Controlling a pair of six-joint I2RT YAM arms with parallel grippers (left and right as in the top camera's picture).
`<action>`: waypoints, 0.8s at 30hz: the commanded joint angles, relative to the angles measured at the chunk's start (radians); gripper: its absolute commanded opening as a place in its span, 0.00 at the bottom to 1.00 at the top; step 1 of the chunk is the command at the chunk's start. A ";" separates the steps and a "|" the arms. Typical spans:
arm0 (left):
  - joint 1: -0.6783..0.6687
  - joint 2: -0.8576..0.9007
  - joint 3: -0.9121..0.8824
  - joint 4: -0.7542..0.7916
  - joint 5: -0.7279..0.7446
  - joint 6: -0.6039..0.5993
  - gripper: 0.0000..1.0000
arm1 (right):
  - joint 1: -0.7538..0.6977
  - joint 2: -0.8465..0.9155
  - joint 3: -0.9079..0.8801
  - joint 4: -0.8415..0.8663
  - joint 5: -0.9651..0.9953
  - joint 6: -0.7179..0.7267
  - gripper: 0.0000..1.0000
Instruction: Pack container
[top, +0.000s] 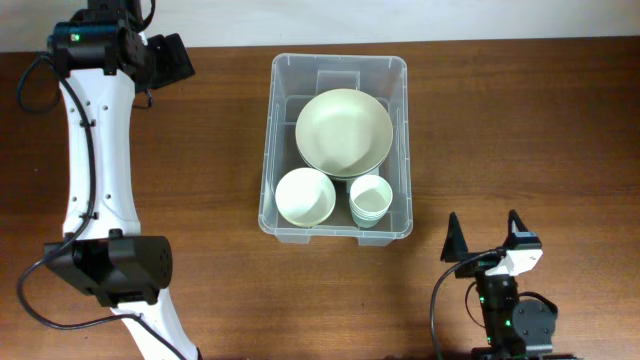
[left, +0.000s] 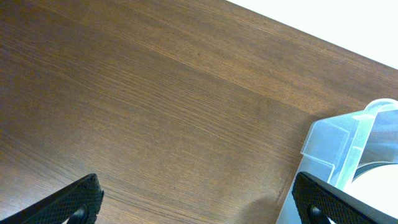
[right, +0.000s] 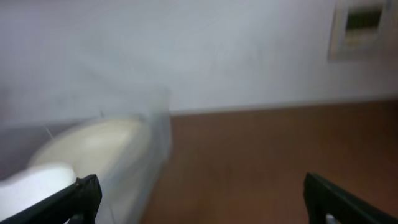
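The clear plastic container (top: 283, 70) stands at the table's middle back. Inside it lie a large pale green bowl (top: 343, 132), a smaller white bowl (top: 305, 196) and a stack of pale cups (top: 371, 198). My left gripper (top: 170, 62) is open and empty at the back left, apart from the container; its wrist view (left: 198, 202) shows bare wood and the container's corner (left: 336, 140). My right gripper (top: 486, 240) is open and empty near the front edge, right of the container; its blurred wrist view (right: 202, 202) shows the container's side (right: 134, 155).
The brown wooden table (top: 520, 130) spreads around the container. The left arm's white links (top: 95, 150) run along the left side. A white wall (right: 205, 50) stands behind the table.
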 joint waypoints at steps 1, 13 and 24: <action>0.003 -0.013 0.006 -0.001 0.000 -0.006 1.00 | -0.006 -0.005 -0.005 -0.057 0.040 0.010 0.99; 0.003 -0.013 0.006 -0.001 0.000 -0.006 1.00 | -0.006 -0.003 -0.005 -0.055 0.016 0.010 0.99; 0.003 -0.013 0.006 -0.001 0.000 -0.006 1.00 | -0.006 -0.003 -0.005 -0.055 0.016 0.010 0.99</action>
